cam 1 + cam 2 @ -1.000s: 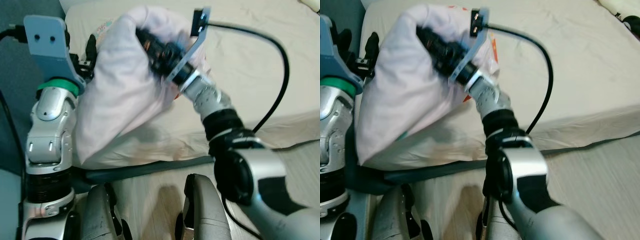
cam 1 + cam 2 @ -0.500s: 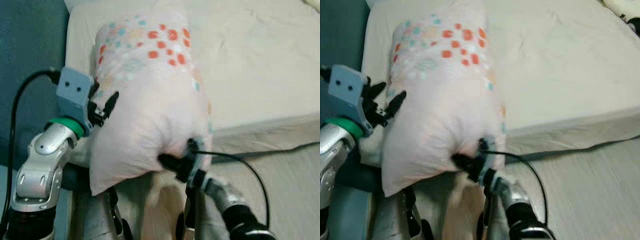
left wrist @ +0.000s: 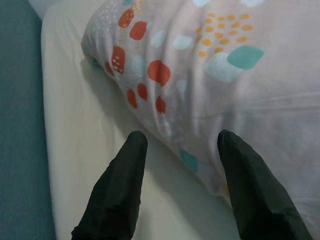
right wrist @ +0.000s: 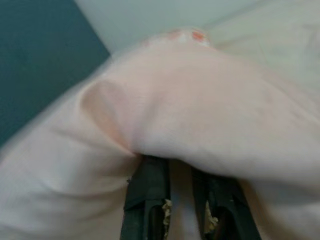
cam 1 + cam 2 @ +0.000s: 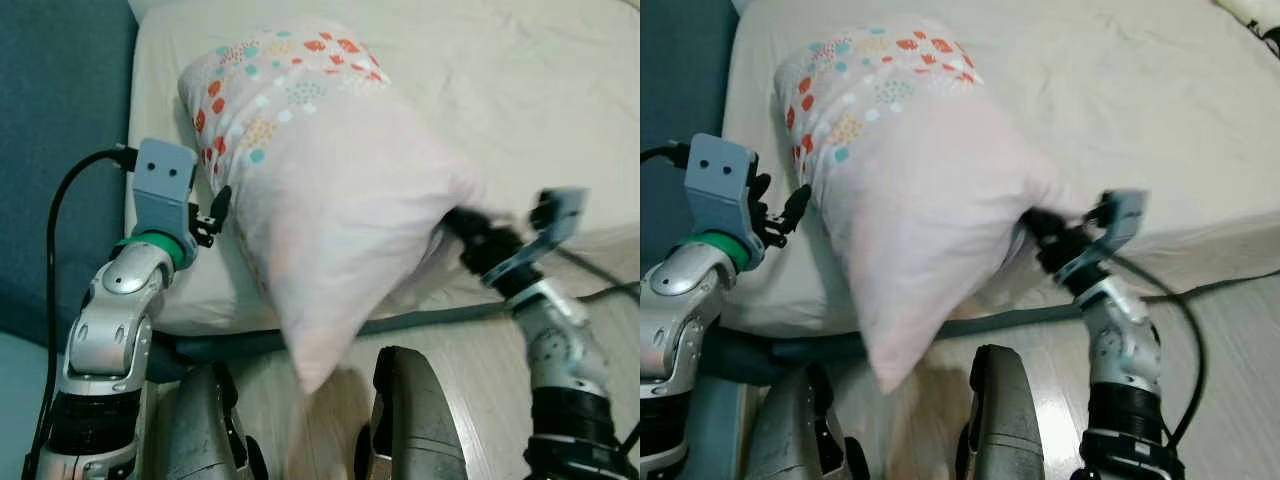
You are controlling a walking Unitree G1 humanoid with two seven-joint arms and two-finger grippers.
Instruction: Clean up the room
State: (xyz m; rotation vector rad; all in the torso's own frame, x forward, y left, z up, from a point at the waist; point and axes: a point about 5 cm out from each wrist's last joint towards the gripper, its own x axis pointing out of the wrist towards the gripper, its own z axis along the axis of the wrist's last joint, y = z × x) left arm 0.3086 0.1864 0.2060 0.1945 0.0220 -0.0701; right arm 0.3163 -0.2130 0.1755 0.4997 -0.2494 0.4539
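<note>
Pillow [image 5: 340, 190] in right pincer [image 5: 462, 228]

The pillow [image 5: 330, 200] is motion-blurred along its lower edge and right corner, at the centre of the frame. The right gripper [image 5: 462, 226] is smeared too, its tips buried in pillow fabric. The pillow hides part of the bed [image 5: 500, 90]. The frame's top and right edges cut the bed off.

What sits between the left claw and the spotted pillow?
Nothing but bare cream sheet: in the left wrist view, the open left claw points at the pillow, its fingers just short of it.
</note>
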